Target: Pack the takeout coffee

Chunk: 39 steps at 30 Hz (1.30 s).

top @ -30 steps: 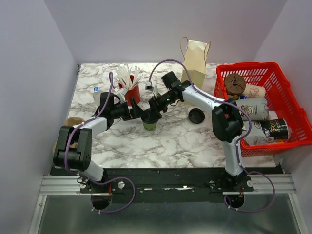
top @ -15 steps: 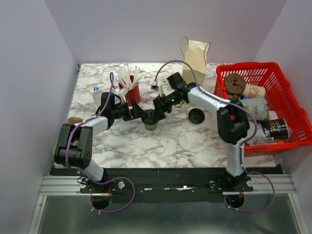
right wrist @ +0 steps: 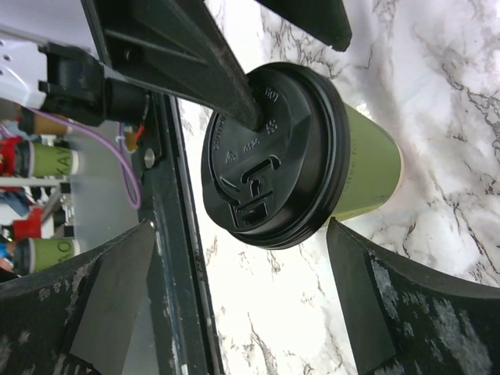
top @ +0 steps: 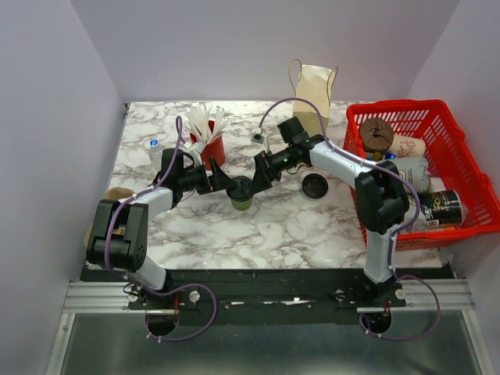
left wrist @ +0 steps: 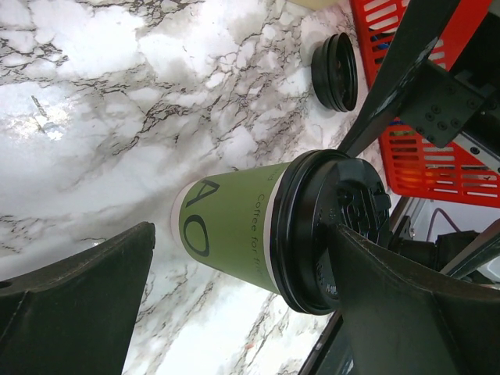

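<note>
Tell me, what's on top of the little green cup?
A round black lid sits on the green cup, closing its whole mouth. Whatever is inside the cup cannot be seen, because the lid covers it.

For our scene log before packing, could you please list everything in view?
Olive-green paper cup with round black plastic lid: one, green and black, upright mid-table.
Loose flat black plastic disc: one, black, on the table right of the cup.
Red cup of white sticks: one, red, behind-left of the green cup.
Cream paper bag with handles: one, cream, upright at the back.
Red plastic basket: one, red, right side, holding cups and cans.
Small clear bottle with blue top: one, clear, far left.
Marble-patterned table: one, white and grey, under the cups and bag.
Left gripper: one, black, open, flanking the cup.
Right gripper: one, black, open, at the lid.
</note>
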### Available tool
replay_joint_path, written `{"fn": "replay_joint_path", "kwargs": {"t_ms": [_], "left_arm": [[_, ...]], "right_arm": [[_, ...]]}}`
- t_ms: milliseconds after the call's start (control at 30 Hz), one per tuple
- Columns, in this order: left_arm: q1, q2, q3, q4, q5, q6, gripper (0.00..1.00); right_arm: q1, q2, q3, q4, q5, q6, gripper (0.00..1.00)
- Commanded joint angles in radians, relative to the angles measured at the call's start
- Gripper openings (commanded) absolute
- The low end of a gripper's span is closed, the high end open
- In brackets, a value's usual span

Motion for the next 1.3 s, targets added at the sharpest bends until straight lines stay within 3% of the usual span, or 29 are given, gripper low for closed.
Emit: {"fn": "replay_joint_path", "kwargs": {"t_ms": [0,467,933,1267], "left_arm": [[0.000,0.026,-0.036,-0.076,-0.074,0.074,0.98],[0.000,0.038,-0.036,-0.079,-0.071,0.074,0.97],[0.000,0.061,-0.015,-0.114,-0.066,0.093,0.98],[0.000,0.097,0.028,-0.142,-0.049,0.111,0.97]], "right_arm": [[-0.017,0.029,0.005,0.066,-0.052,0.113,0.98],[-0.021,0.110,0.006,0.089,-0.020,0.156,0.90],[-0.056,0.171,-0.130,0.176,-0.038,0.223,0.77],[-0.063,0.187,-0.159,0.244,-0.072,0.237,0.76]]}}
